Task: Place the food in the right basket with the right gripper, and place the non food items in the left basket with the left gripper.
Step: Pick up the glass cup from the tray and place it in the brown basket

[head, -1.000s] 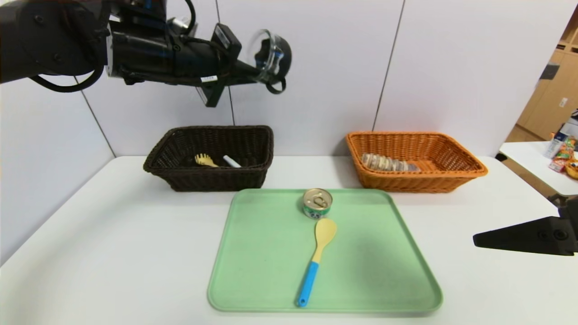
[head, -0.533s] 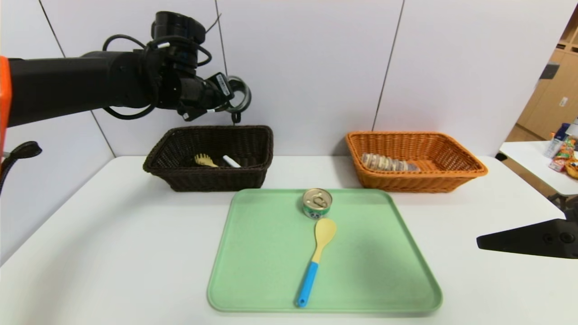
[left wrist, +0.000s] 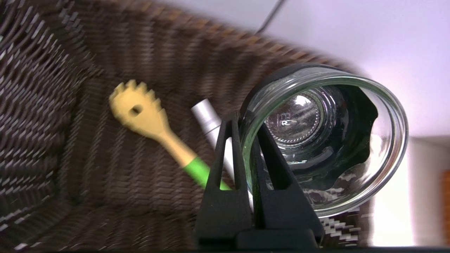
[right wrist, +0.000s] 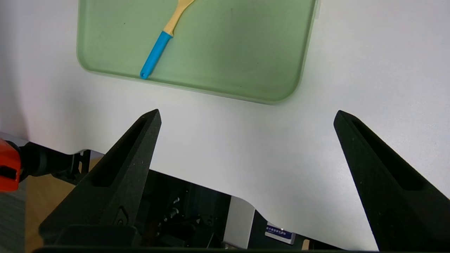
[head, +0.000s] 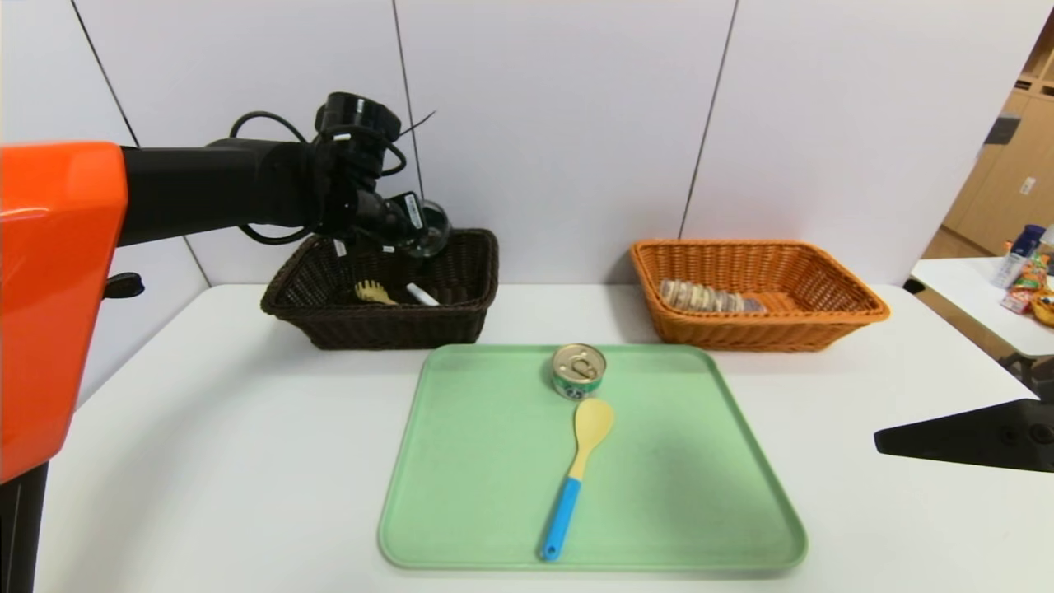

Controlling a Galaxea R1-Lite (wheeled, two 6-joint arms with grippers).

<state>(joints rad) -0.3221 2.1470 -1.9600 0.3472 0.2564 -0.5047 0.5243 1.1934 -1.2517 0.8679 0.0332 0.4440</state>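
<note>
My left gripper (head: pixel 409 232) is shut on the rim of the glass cup (head: pixel 431 231), (left wrist: pixel 327 140) and holds it just above the dark brown basket (head: pixel 461 317). In that basket lie the yellow pasta fork (head: pixel 373 291), (left wrist: pixel 140 114) and the white marker (head: pixel 422 295), (left wrist: pixel 207 121). The pack of round cookies lies in the orange basket (head: pixel 823 325). The gold-lidded tin (head: pixel 579 371) and the blue-handled yellow spoon (head: pixel 576 473), (right wrist: pixel 165 37) lie on the green tray (head: pixel 478 494). My right gripper (right wrist: pixel 246 117) is open and empty over the table's near right edge.
The green tray (right wrist: pixel 246 52) fills the middle of the white table (head: pixel 206 428). A side table with packets (head: pixel 1021 280) stands at the far right. A pale wall rises right behind both baskets.
My left arm has swung down and back with the glass cup, from high above the table to just over the dark brown basket. The right arm has barely moved.
</note>
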